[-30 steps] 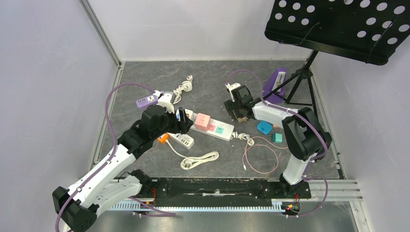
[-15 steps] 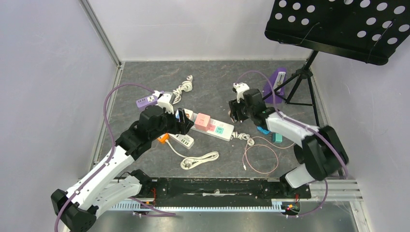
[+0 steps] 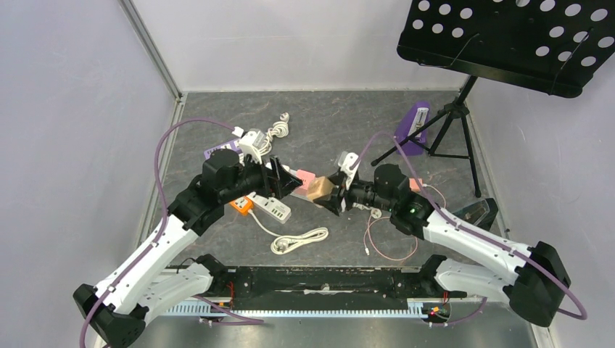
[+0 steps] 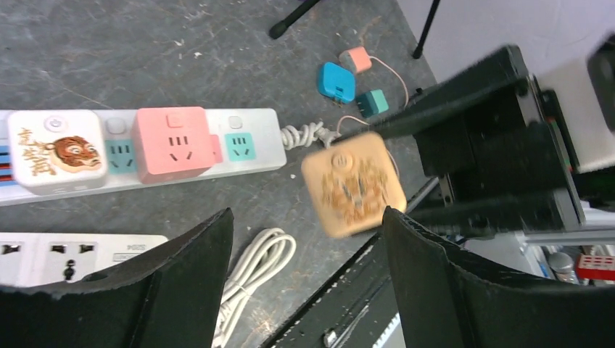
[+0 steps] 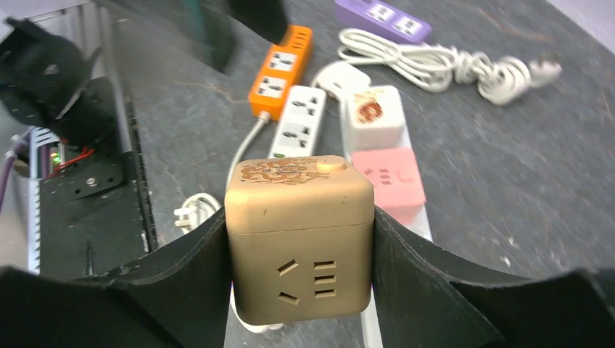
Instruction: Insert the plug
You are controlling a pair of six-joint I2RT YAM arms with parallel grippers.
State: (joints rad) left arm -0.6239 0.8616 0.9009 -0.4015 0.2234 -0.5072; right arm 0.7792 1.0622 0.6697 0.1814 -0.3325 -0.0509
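Swinging in from the front right corner, the right arm now reaches across to the long white strip [image 4: 257, 156], while the left arm has lifted a little above that strip.

The right pincer [image 5: 299, 250] is clenched on the tan cube plug [image 5: 299, 210], which hangs in the air just beyond the strip's cord end, above the worktop [image 3: 217, 116]. The left pincer [image 4: 304, 239] is spread wide and grasps nothing, hovering over the strip.

This looks like the carry step, with seating not yet done. Two teal sockets on the strip look free, one either side of the pink cube [image 4: 174, 141]. The next move calls for turning the plug's prongs, which are hidden, down over one of them and pressing straight in. The strip may need steadying by the left arm.

Counted:
- **Cubes:** three, being the tan one held, plus the pink one and a white printed one [image 4: 56, 148] seated on the strip.
- **Strips:** four, being the long white one, a short white one [image 5: 297, 130], an orange one [image 5: 279, 72] and a purple one [image 5: 382, 20].
- **Small chargers:** three beyond the strip's cord end, blue [image 4: 336, 81], teal [image 4: 373, 103] and salmon [image 4: 355, 58].
- **White coiled cords:** three.
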